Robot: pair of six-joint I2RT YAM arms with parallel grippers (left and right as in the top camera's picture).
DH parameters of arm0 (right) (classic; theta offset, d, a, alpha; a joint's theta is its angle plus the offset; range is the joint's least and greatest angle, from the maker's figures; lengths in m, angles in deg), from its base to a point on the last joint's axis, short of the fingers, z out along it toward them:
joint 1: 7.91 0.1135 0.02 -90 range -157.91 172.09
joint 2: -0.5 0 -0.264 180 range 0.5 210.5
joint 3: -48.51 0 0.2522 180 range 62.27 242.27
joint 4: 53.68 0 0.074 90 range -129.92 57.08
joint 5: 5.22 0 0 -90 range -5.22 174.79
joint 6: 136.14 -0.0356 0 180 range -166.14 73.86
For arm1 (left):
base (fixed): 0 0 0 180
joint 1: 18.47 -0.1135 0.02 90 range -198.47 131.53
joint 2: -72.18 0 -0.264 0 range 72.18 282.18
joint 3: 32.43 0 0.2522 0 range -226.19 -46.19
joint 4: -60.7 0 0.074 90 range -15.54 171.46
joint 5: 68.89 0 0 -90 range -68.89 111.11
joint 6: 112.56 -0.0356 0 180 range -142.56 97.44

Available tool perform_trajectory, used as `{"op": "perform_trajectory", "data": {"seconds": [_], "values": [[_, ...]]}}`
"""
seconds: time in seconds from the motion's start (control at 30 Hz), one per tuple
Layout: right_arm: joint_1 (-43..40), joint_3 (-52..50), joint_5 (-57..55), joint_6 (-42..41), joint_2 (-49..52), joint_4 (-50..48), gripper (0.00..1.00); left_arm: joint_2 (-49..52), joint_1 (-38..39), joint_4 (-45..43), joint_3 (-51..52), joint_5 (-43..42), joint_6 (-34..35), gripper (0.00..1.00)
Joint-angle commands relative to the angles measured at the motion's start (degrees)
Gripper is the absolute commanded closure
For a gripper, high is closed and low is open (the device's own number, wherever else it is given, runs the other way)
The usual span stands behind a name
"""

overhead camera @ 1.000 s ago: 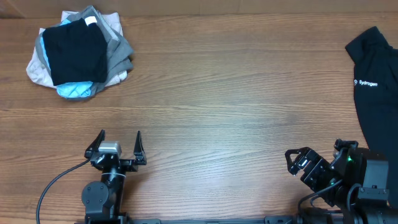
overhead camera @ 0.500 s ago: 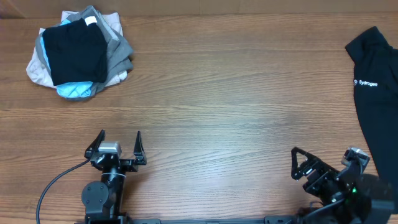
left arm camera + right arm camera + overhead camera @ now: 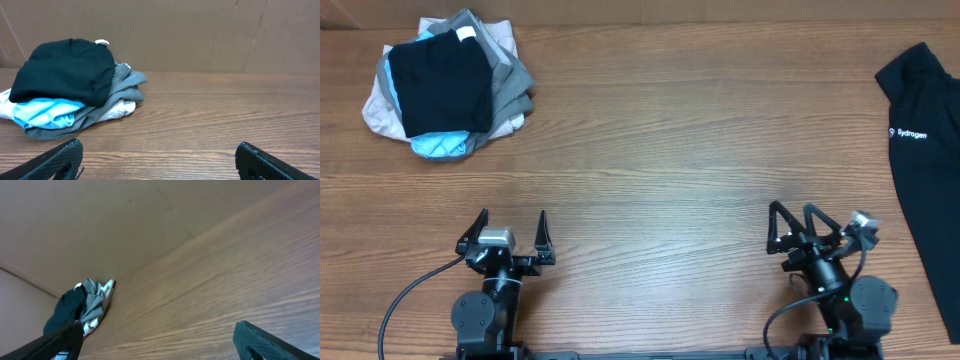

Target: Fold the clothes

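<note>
Clothes (image 3: 442,85) folded and stacked at upper left; folding looks done.
The clothes, one plain black garment, lie as a small neat square on top of the light-blue, grey and beige bundle (image 3: 512,95) in the upper left of the overhead frame. The left gripper (image 3: 512,216) and right gripper (image 3: 791,212) sit near the bottom edge, well apart from it, jaws spread wide with nothing between them. A lettered black garment (image 3: 923,170) lies unfolded on the table (image 3: 670,150) at the right edge; whether it comes next, I cannot tell.
</note>
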Motion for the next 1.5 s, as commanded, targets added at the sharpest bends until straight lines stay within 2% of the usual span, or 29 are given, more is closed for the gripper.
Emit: {"op": "perform_trajectory", "data": {"seconds": [0.0, 0.37, 0.63, 1.0, 1.47], "values": [[1.8, -3.6, -5.8, -0.1, -2.2, -2.7, 0.0, -0.7, -0.4, 0.0, 0.2, 0.4, 0.2, 0.0], [2.6, -5.7, -15.6, 3.4, -5.8, -4.1, 0.0, -0.7, -0.4, 0.0, 0.2, 0.4, 0.2, 0.0], [2.7, -6.9, -16.8, 4.8, -5.8, -13.8, 0.0, -0.7, -0.4, 0.0, 0.2, 0.4, 0.2, 0.0], [2.7, -6.9, -16.5, 12.8, -5.8, -6.0, 0.0, -0.7, -0.4, 0.0, 0.2, 0.4, 0.2, 0.0], [2.8, -6.9, -16.3, 12.9, -5.8, -6.0, 0.0, -0.7, -0.4, 0.0, 0.2, 0.4, 0.2, 0.0]]}}
